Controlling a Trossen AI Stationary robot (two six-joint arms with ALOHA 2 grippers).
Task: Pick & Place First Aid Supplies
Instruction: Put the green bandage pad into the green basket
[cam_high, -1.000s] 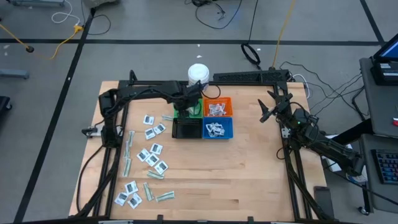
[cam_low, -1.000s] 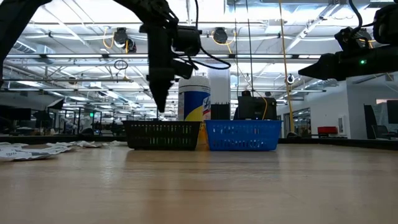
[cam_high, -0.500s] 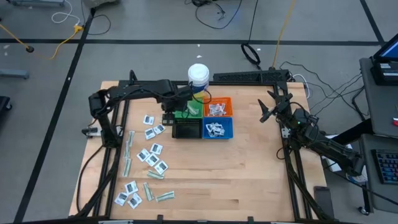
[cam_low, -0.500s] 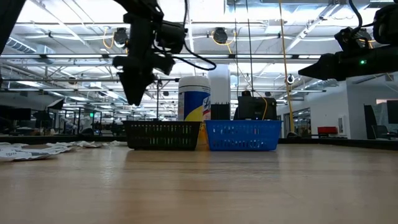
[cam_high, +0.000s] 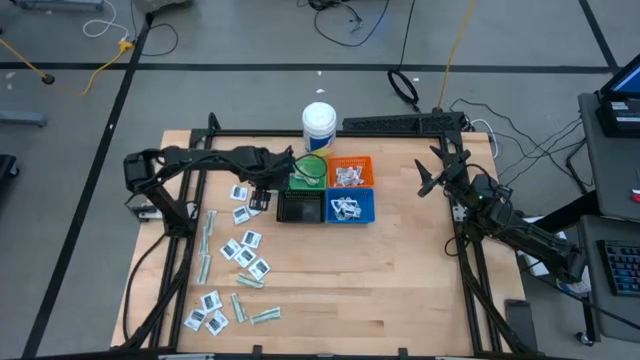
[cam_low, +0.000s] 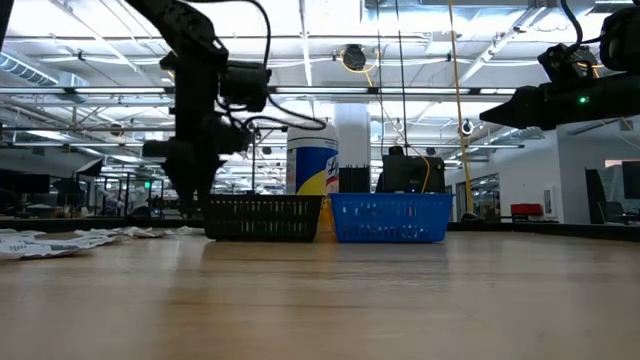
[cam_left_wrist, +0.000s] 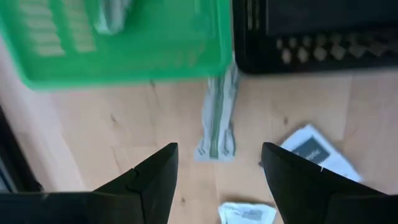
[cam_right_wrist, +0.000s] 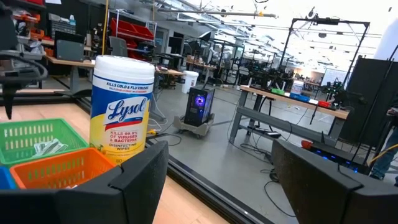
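The left gripper (cam_high: 262, 192) hangs over the wooden table (cam_high: 400, 270) just beside the green bin (cam_high: 309, 172) and the black bin (cam_high: 300, 207), its two dark fingers (cam_left_wrist: 146, 180) spread apart with nothing between them; in the left wrist view a slim pale-green strip (cam_left_wrist: 217, 121) lies on the bare wood directly below the gap, one end at the edge where the green and black bins meet, with two white sachets (cam_left_wrist: 311, 149) close by. The four bins sit in a tight square near the table's far edge, the orange bin (cam_high: 350, 171) and blue bin (cam_high: 351, 207) each holding a heap of white packets, and a green strip rests inside the green bin (cam_left_wrist: 109, 15). A Lysol wipes tub (cam_high: 319, 124) stands just behind the bins. The remaining first aid supplies (cam_high: 245, 250) lie scattered across the left side of the table, white squarish sachets with dark print mixed with pale-green strips (cam_high: 207, 235), running from beside the black bin down toward the near edge. The right gripper (cam_high: 432, 175) waits raised near the table's right edge, well apart from the bins, its fingers (cam_right_wrist: 143, 174) standing wide and empty
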